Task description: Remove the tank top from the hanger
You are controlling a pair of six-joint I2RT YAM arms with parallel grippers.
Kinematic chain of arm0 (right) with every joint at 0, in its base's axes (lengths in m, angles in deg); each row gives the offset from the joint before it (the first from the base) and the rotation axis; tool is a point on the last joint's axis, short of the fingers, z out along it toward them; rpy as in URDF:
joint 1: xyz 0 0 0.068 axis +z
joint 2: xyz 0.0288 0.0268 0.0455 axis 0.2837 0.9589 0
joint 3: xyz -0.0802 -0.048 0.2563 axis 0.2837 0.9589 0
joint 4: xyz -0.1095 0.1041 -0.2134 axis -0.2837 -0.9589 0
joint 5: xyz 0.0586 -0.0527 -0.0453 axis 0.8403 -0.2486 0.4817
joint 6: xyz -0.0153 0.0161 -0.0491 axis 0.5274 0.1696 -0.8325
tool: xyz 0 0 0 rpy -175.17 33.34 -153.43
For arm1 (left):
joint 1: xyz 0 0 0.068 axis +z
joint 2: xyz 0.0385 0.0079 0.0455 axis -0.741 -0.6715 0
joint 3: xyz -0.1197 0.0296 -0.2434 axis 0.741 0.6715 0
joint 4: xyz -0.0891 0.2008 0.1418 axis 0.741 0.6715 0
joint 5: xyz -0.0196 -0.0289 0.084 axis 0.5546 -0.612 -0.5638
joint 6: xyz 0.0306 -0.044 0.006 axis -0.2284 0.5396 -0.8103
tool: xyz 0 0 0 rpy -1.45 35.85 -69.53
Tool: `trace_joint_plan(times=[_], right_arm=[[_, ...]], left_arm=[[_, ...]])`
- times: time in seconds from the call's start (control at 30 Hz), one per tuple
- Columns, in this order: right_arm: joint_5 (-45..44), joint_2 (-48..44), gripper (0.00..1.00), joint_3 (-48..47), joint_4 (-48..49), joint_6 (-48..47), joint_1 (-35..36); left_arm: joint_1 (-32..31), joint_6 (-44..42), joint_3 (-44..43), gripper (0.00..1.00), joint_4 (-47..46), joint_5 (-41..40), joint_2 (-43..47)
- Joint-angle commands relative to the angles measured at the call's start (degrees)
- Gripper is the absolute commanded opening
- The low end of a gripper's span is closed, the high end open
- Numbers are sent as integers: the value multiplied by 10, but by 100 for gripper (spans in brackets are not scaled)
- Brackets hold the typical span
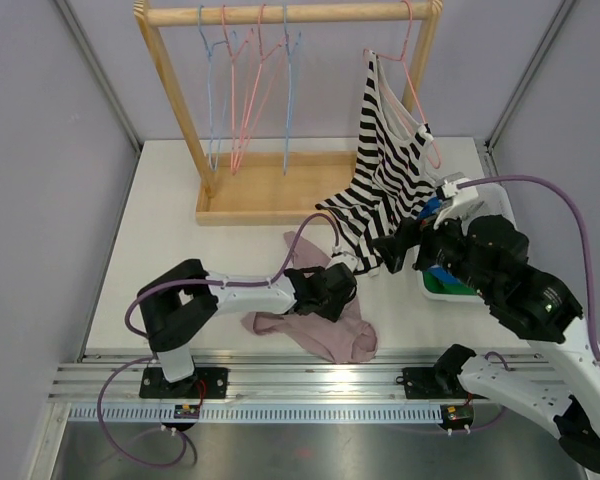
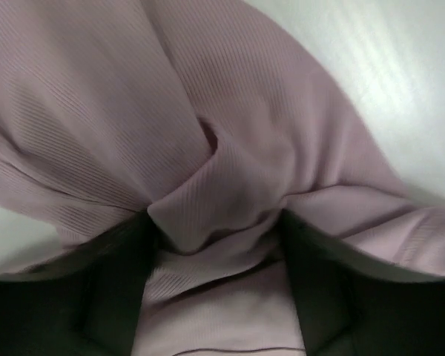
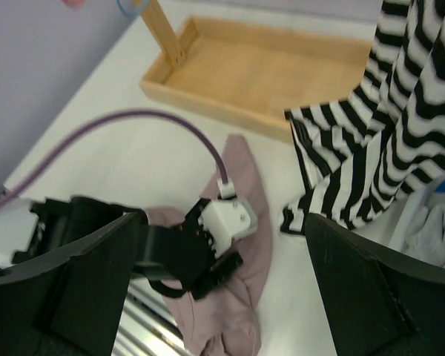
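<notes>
Tank top (image 1: 385,185): striped, on a pink hanger (image 1: 409,40) at the rack's (image 1: 280,13) right end, hem on the table.
Long axis: near vertical, straps up, hem trailing left.
Right pincer (image 1: 398,250): spread wide, empty, high above the hem.
Left pincer (image 1: 342,283): astride a fold of a pink shirt (image 1: 325,330); pinching or not, cannot tell.
Risk: a sideways tug could unhook the hanger, straps looped on.

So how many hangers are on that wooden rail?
5. Four empty hangers bunch left of centre: two blue, two pink. A fifth pink hanger at the right end carries the black-and-white striped tank top. Overlap may hide another.
</notes>
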Motion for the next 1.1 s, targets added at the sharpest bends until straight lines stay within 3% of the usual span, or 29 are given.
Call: trace_joint_plan(times=[0.0,0.03,0.07,0.13,0.4,0.6,0.73,0.9,1.07], right_arm=[[34,-36,99,40,-19,7,3],[27,-43,100,55,-18,8,3],[19,-49,99,62,-19,9,3],[-11,-74,99,76,-27,20,2],[-101,-180,99,58,-69,52,3],[-140,-219,99,-5,-108,52,3],[-154,-224,99,-60,-138,53,3],[-165,-214,100,-107,-169,39,2],[-170,-205,99,-144,-181,27,3]], left_arm=[[0,12,-10,49,-12,10,-18],[0,13,-8,34,-12,7,-15],[-2,16,-6,12,-11,3,0],[-2,17,2,0,-11,-5,27],[-20,-41,-39,0,-30,53,153],[-45,-75,-172,0,-18,55,167],[-50,-96,-292,0,-11,75,119],[-50,-138,-511,0,-12,90,-4],[-47,-179,-651,0,-81,57,-112]])
